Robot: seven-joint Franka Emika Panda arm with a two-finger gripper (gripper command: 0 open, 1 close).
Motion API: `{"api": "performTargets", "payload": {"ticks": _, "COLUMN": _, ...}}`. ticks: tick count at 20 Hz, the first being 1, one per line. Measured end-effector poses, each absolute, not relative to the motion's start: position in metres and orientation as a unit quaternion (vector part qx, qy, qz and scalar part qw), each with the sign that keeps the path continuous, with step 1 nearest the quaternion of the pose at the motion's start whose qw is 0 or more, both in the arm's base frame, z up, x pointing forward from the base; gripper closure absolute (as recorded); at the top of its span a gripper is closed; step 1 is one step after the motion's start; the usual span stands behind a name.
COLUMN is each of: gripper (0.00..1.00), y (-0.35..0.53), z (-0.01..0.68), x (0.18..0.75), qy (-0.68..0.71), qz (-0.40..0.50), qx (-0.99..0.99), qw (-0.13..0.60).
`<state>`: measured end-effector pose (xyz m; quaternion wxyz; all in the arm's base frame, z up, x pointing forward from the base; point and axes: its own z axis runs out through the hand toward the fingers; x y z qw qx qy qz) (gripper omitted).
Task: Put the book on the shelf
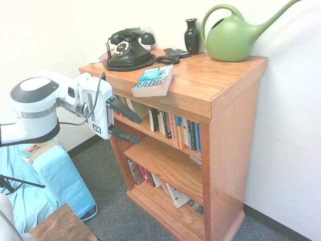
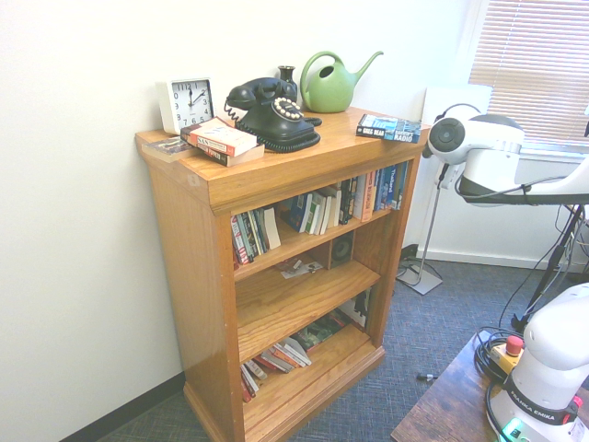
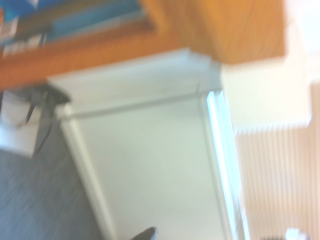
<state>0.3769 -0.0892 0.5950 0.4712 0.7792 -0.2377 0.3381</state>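
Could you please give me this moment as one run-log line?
claw: open, empty, near bookcase front | book: flat on top board, near front edge | inner-shelf placement: not done

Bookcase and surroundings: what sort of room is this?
Probably an office or study: a wooden bookcase of paperbacks, a black rotary-style telephone and a white square clock suggest it.

Pale wall (image 2: 83, 184) across left of frame, second exterior view; bright window with slatted blinds (image 2: 529, 78) upper right; dark blue-gray carpet (image 2: 442, 322) below.
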Motion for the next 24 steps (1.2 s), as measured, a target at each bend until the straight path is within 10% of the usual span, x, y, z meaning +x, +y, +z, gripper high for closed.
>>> {"api": "performTargets", "payload": {"ticks": 24, "gripper": 0.0, "y": -0.096, "z": 0.613, "x": 0.428, "qy": -0.06, "qz": 0.385, "qx": 0.789, "qw": 0.476}}
